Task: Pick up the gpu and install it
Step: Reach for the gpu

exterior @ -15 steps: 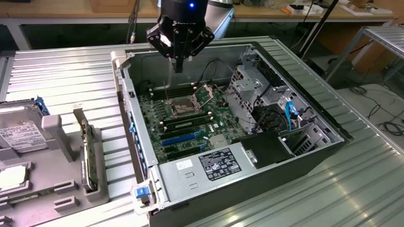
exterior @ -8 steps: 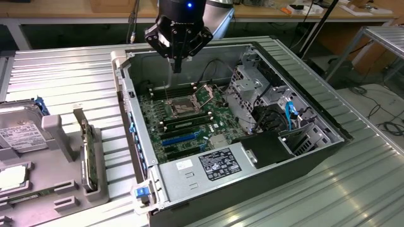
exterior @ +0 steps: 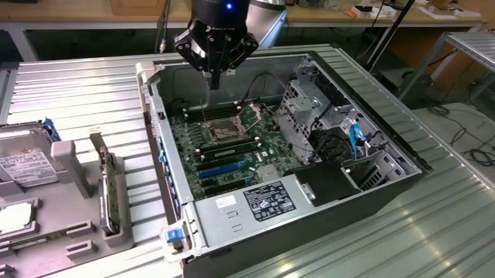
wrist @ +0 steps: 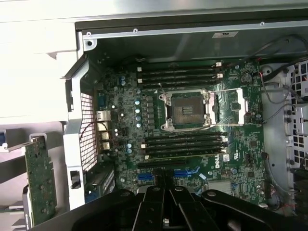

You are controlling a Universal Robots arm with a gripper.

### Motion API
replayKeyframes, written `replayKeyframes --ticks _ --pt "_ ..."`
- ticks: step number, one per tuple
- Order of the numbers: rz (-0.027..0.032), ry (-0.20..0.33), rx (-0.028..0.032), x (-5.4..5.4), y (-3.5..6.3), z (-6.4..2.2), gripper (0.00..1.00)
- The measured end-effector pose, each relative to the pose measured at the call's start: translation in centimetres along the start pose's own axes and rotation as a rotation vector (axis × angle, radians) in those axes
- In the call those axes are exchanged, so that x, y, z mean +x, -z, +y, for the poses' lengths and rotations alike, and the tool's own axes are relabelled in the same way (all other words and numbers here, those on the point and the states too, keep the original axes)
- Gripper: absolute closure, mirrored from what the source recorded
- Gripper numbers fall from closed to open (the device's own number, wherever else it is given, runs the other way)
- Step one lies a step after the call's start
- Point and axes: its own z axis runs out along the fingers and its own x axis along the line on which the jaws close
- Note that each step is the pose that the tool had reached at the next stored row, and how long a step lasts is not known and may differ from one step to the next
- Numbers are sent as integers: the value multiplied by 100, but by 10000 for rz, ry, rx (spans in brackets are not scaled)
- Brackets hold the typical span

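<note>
Empty gripper (exterior: 214,78) pressed together above the open case (exterior: 365,110) — gpu (exterior: 108,180), green board, seemingly upright in its holder (exterior: 76,174).

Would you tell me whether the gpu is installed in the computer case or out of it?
Out: the gpu stands on edge in the grey holder beside the open case.

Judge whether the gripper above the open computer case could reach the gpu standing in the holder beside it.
Probably yes: the gripper hangs above the open case, and the gpu stands upright in its holder with nothing over its top edge.
</note>
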Motion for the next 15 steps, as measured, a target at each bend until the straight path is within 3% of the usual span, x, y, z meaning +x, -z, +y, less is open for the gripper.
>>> replayKeyframes --ticks 15 --pt "-1 -11 0 150 4 -11 89"
